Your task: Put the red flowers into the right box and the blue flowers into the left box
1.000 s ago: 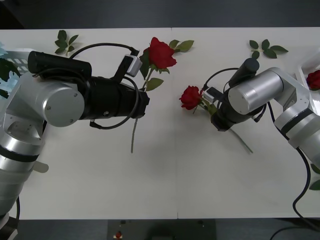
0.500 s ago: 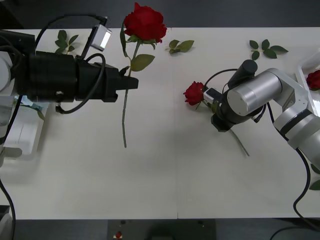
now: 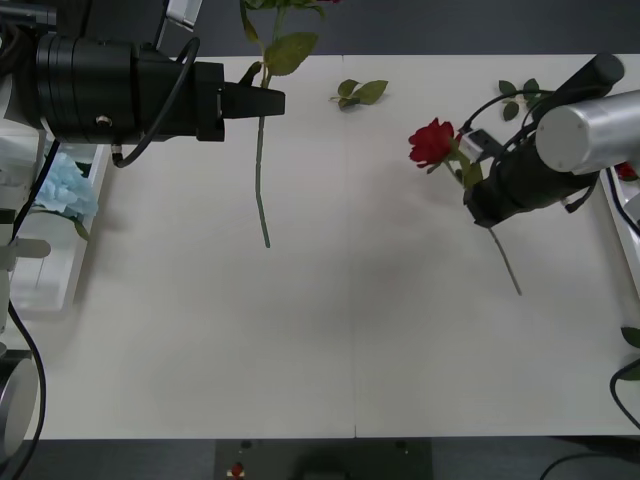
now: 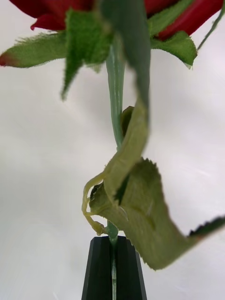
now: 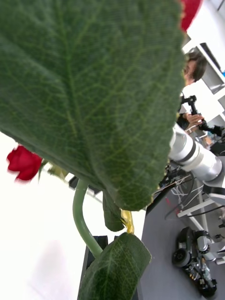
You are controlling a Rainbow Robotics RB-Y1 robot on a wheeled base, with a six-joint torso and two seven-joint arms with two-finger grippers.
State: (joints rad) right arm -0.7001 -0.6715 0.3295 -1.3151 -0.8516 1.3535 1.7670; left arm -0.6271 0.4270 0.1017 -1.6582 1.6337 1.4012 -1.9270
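Note:
My left gripper (image 3: 262, 103) is shut on the stem of a red flower (image 3: 263, 180), held high over the table's back left. Its bloom runs off the top edge and its stem hangs down. A big green leaf (image 5: 93, 93) of that flower is close in the left wrist view. My right gripper (image 3: 482, 192) is shut on a second red flower (image 3: 432, 143), lifted at the right, and its black fingers (image 4: 101, 267) pinch the stem (image 4: 115, 93). Blue flowers (image 3: 62, 195) lie in the left box (image 3: 40, 280). The right box (image 3: 622, 215) shows at the right edge.
Loose green leaf sprigs lie at the back middle (image 3: 360, 92), at the back right (image 3: 525, 90) and at the right edge (image 3: 630, 340). The table's middle and front are bare white surface.
My left arm has raised its red flower, so the bloom has left the top of the view. My right arm has lifted its red flower and carried it to the right.

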